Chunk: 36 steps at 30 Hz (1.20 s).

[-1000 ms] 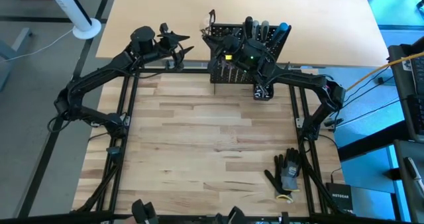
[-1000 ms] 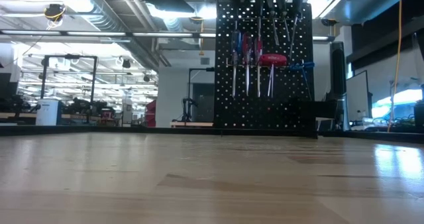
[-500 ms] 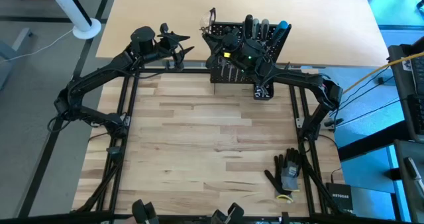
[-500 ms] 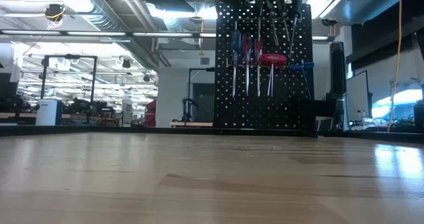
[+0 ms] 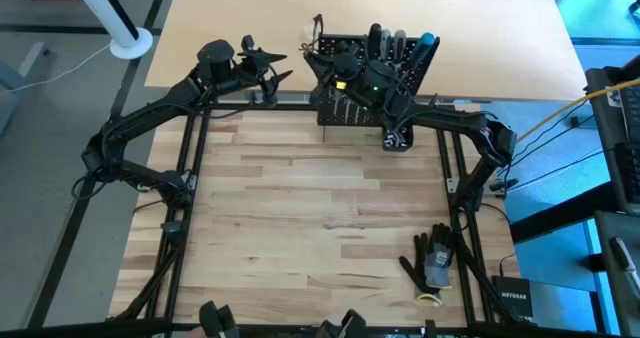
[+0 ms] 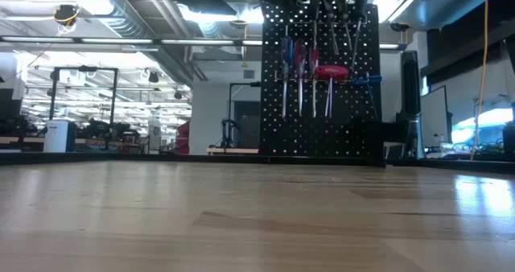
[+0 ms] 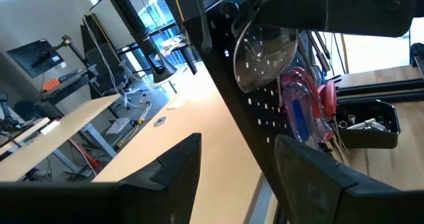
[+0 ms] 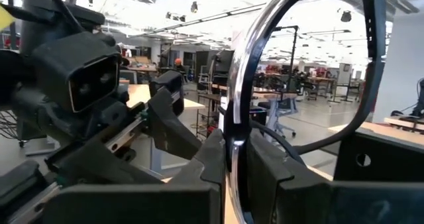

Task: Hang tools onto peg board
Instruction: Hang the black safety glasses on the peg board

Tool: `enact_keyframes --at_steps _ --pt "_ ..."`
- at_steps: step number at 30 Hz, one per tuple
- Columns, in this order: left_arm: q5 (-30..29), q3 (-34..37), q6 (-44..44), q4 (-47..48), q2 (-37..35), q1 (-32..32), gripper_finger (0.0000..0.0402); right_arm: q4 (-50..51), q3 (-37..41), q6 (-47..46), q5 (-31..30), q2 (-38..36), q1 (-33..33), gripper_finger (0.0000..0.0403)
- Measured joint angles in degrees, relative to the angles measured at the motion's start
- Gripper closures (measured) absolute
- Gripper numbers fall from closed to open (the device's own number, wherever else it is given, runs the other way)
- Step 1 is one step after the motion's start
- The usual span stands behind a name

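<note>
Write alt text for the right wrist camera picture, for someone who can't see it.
The right gripper is shut on a pair of clear safety glasses, with a shiny edge that curves up through the frame from between the fingers. Past it the left arm faces the camera, and the top edge of the peg board shows at one side, with a bright workshop behind.

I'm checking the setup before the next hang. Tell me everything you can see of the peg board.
The peg board is a black upright rectangular panel dotted with rows of small holes, standing at the table's far edge. Several tools hang on its front: thin metal shafts with red and blue handles. A small black tray sits at its foot on the right. The right gripper, shut on a pair of clear safety glasses, is above its top edge.
</note>
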<state>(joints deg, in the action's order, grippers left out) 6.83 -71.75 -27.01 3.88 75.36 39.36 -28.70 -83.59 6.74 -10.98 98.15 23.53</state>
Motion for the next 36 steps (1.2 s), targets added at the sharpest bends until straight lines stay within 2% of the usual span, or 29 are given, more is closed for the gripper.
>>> enact_keyframes --at_steps 12,25,36 --pt "0.0 0.0 0.0 0.0 0.0 0.0 0.0218 -4.9 0.1 -1.9 4.1 -0.1 -0.2 0.0368" --pt "0.0 0.0 0.0 0.1 0.0 0.0 0.0218 -3.1 0.1 1.2 -3.0 -0.2 -0.3 0.0368" --pt "0.0 0.0 0.0 0.2 0.0 0.0 0.0218 1.0 0.1 1.1 -3.9 -0.2 -1.1 0.0368"
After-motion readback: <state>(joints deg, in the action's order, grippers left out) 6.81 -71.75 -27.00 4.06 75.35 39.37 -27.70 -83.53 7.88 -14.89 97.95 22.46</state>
